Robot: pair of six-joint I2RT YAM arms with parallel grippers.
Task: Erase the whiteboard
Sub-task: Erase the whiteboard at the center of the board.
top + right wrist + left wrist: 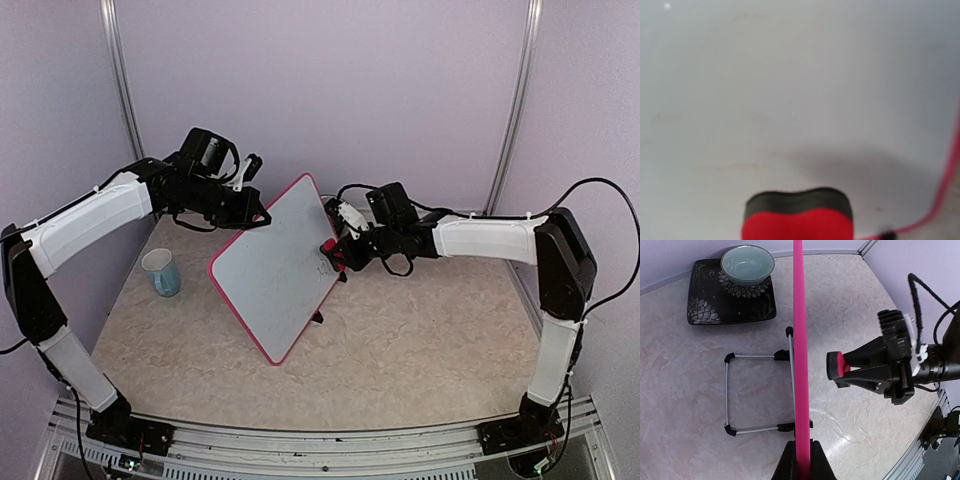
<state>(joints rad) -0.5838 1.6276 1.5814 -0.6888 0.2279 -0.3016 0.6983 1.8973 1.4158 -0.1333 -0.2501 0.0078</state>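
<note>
Pink-framed whiteboard (pixel 272 268), top edge pinched between the jaws of the left gripper (pixel 255 216) for steadiness, faces the red eraser (pixel 329 247) clamped in the right gripper (pixel 336 256), ready to wipe.

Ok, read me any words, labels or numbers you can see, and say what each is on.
No readable text anywhere.
The whiteboard has a few faint dark marks beside the eraser, too small and smudged to read.
The cup, plate and bowl carry no lettering; the plate has only a flower pattern.
</note>
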